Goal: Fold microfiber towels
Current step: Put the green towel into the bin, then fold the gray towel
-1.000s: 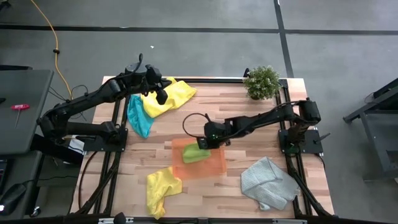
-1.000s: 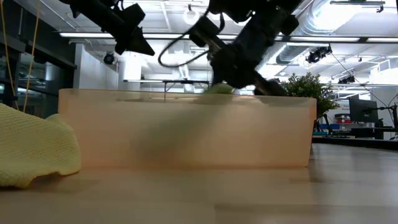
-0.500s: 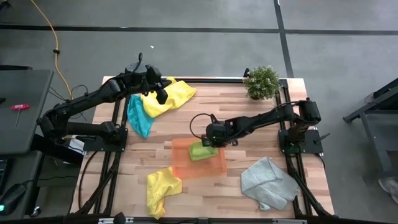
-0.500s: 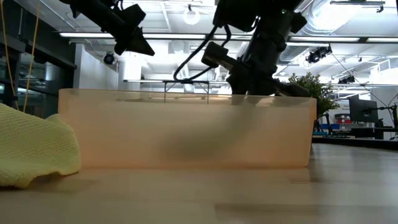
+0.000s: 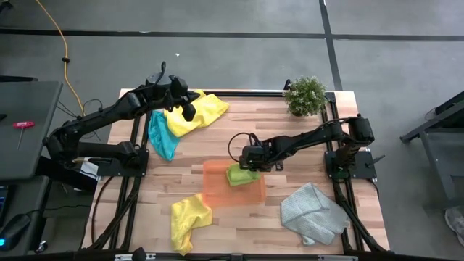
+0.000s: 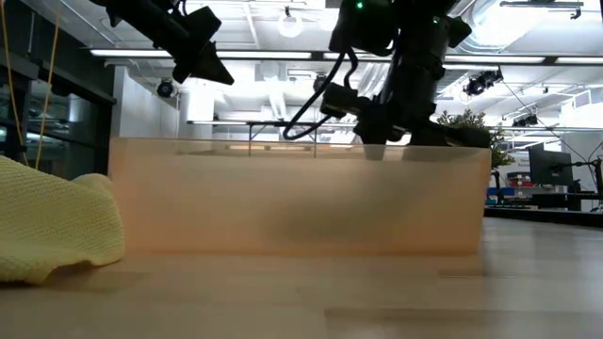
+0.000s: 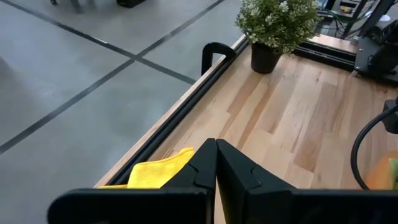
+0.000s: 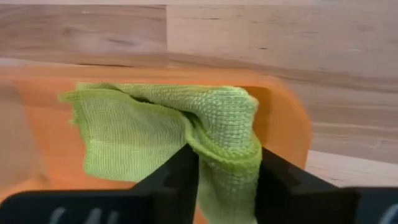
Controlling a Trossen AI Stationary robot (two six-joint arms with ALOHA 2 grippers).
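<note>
High view: tabletop (image 5: 304,145) at centre frame, bearing the orange tray (image 5: 217,190) just below the middle. Right gripper (image 5: 247,164) reaches into the tray's upper right corner, its fingers parted yet with the folded lime green towel (image 8: 174,134) between them. To place it well, open fully, then lift straight up so the fold is not dragged open. Left gripper (image 7: 215,163), pinched shut and empty, hovers at upper left over the yellow towel (image 5: 206,110).

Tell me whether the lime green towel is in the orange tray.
In: lime green microfiber towel lies bunched inside translucent orange tray, between right gripper fingers.
</note>
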